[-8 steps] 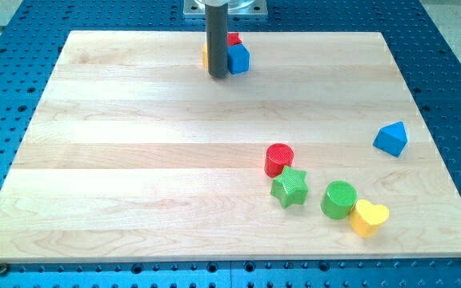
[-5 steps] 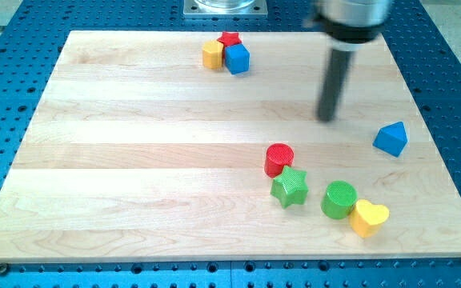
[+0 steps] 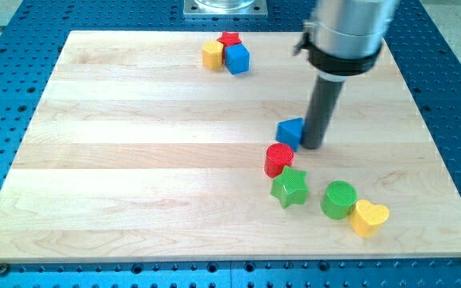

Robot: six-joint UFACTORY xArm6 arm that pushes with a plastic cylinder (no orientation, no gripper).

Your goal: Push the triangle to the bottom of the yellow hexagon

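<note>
The blue triangle (image 3: 290, 131) lies near the board's middle right, just above the red cylinder (image 3: 278, 159). My tip (image 3: 312, 146) touches the triangle's right side. The yellow hexagon (image 3: 212, 55) sits at the view's top, touching a blue cube (image 3: 238, 58) on its right, with a red star (image 3: 230, 38) just behind them. The triangle is far below and to the right of the hexagon.
A green star (image 3: 290, 187) lies below the red cylinder. A green cylinder (image 3: 338, 199) and a yellow heart (image 3: 368, 217) sit at the lower right. The wooden board (image 3: 134, 160) rests on a blue perforated table.
My tip moved from the top near the hexagon group over to the right, then pushed the blue triangle leftward from the right edge to just above the red cylinder.
</note>
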